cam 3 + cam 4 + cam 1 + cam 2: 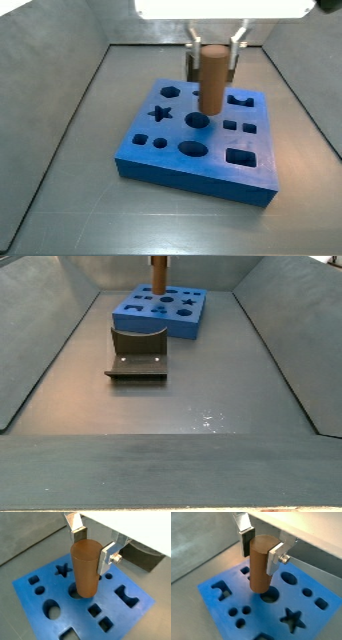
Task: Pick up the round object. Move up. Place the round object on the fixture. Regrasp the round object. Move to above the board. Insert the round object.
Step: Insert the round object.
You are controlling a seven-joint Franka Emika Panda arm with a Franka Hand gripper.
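Inserting: tool (92,546) pinches the round object (86,568) upright over the board (33,587), its round hole (270,595); next, lower straight.

Reddish-brown wooden cylinder peg (86,567) upright over the flat blue holed board (40,579)

The gripper (91,548) clamps the peg's upper end between silver fingers (107,558); its lower end hovers above the board

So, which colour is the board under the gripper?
The board is blue, clearest in a side view; the gripper holds the round object above it.
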